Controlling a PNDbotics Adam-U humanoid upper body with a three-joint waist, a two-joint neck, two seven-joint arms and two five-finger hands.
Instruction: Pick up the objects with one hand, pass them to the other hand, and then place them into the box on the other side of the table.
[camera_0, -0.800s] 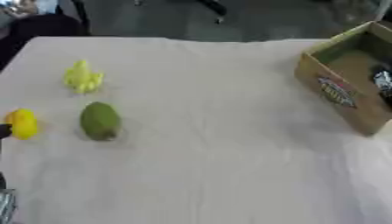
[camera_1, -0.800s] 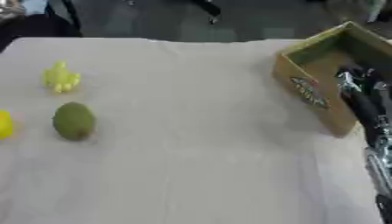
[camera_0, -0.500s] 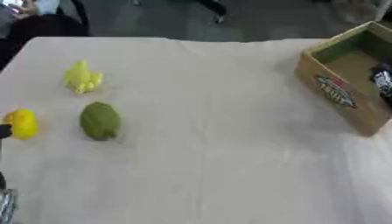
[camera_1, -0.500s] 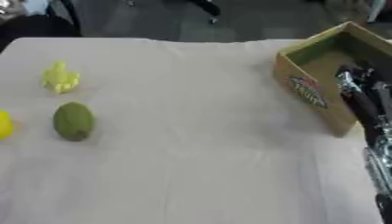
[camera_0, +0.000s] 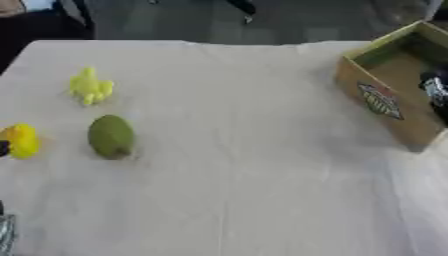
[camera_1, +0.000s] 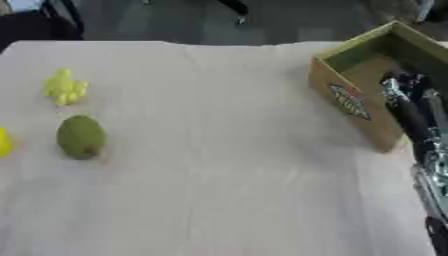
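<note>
While the right hand (camera_1: 411, 107) reaches up the table's (camera_0: 262, 190) right edge with fingers straight over the box (camera_1: 363, 87), three objects lie far left: a green fruit (camera_0: 111, 136), a yellow one (camera_0: 21, 141) and a pale yellow cluster (camera_0: 90, 86); the left hand's fingers cannot be told

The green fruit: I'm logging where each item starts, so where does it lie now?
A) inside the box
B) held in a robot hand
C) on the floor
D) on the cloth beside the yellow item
D: the green fruit rests on the cloth, right of the yellow item.
</note>
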